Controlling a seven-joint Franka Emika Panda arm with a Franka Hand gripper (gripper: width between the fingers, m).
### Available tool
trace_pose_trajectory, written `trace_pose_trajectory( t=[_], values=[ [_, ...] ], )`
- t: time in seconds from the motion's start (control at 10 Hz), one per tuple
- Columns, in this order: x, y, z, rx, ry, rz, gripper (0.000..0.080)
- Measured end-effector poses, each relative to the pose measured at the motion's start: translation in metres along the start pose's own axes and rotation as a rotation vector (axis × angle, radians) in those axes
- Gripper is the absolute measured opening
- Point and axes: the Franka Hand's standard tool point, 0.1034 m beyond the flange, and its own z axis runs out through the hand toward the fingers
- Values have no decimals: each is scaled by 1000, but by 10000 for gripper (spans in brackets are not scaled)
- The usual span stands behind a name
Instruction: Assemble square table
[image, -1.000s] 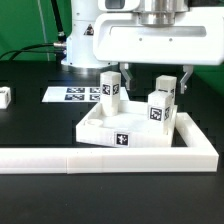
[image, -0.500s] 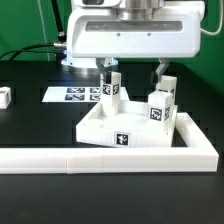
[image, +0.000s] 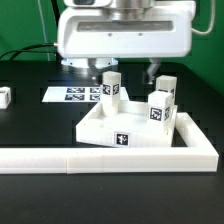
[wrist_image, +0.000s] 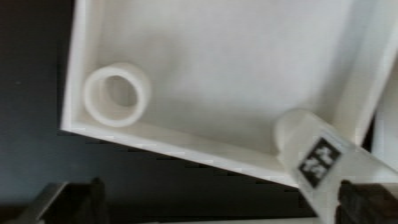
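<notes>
The square table (image: 125, 128) lies flat, sockets up, tagged side toward six o'clock; the claw (image: 126, 72) hangs wide, empty.

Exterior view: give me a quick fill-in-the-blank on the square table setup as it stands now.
1. The number of leg blocks standing upright on the square table is ____.
2. One more leg block lies apart on the black table at the exterior view's ____.
3. The marker board lies ____ the slab in the exterior view.

Missing words: three; left; behind
</notes>
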Motion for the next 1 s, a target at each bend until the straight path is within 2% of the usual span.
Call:
trace_pose_trajectory(
  t=[0.1,0.3,0.6,0.8,1.0],
  values=[
    [-10,22,5,3,1,0,649],
    [-12,28,8,3,-3,0,649],
    [-13,55,8,-5,-4,27,649],
    [-14,67,8,-9,-5,44,649],
    [-23,96,10,-23,-16,59,649]
  ],
)
